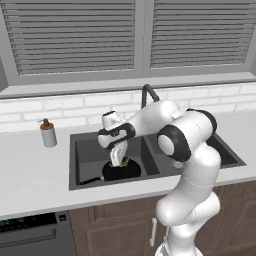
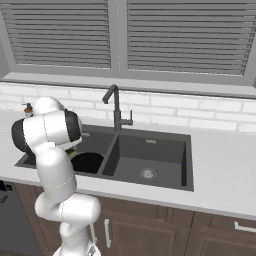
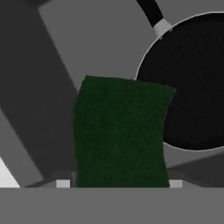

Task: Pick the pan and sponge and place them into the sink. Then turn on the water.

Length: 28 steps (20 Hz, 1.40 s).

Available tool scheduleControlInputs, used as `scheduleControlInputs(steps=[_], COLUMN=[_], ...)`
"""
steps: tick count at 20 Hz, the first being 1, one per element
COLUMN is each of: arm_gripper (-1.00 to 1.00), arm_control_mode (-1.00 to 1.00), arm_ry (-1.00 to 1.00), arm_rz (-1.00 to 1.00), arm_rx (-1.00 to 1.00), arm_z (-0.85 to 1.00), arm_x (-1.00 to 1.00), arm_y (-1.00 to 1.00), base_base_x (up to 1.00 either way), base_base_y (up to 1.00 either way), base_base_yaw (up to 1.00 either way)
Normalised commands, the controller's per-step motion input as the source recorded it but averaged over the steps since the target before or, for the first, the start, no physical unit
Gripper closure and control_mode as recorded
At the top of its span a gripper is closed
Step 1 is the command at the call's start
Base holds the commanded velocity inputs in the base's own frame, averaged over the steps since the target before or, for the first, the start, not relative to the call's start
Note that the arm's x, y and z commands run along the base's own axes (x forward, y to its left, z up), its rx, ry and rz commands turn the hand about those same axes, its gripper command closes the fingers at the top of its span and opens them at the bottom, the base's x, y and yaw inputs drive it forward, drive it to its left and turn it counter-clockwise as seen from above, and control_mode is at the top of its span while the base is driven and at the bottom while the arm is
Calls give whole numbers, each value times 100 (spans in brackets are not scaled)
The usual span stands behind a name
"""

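Note:
The black pan [image 1: 121, 171] lies in the left basin of the dark grey sink [image 1: 90, 150], its thin handle pointing to the front left. Just above the pan hangs my gripper [image 1: 120, 160], shut on the green sponge [image 1: 125, 161]. In the hand view the sponge [image 3: 120, 131] fills the gap between my gripper [image 3: 119, 183] tips, with the pan [image 3: 197, 83] below and to its right. From the right base view my arm hides only the pan's left edge and handle. No water shows at the faucet [image 1: 148, 92].
A soap dispenser [image 1: 48, 133] stands on the counter left of the sink. The gooseneck faucet [image 2: 116, 107] rises behind the divider between the basins. The right basin [image 2: 150, 155] holds a round drain [image 2: 147, 173]. White counter runs along both sides.

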Motion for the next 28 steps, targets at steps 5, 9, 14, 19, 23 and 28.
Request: scheduleControlInputs(steps=[5,9,14,19,23,28], arm_gripper=[100,100,100,100,100,-100], arm_control_mode=[-100,-100,-100,-100,-100,-100], arm_ry=[0,3,1,0,0,0], arm_rz=[0,0,0,6,6,4], arm_rx=[-1,0,0,0,0,0], arm_z=[-48,-43,-53,-49,-36,-6], arm_x=[28,39,27,16,14,1], arm_y=[-6,-39,-32,0,3,1], base_base_x=[0,0,0,0,0,0], base_base_y=[0,0,0,0,0,0], base_base_yaw=[0,0,0,0,0,0])
